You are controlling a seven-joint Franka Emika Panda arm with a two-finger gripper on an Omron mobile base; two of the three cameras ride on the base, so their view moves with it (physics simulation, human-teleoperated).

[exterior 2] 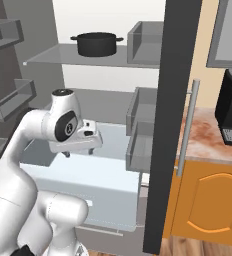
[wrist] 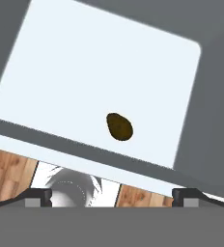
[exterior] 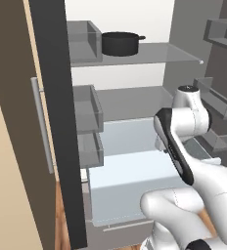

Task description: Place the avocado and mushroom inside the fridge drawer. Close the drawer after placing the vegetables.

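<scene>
Resting in fridge drawer [wrist: 51,62]: avocado [wrist: 119,127]; claw [wrist: 112,195] open.

avocado [wrist: 119,127] in fridge drawer [wrist: 61,72]

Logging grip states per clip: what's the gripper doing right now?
Gripper: open, holding nothing, above the fridge drawer; the avocado lies loose on the drawer floor.
</scene>
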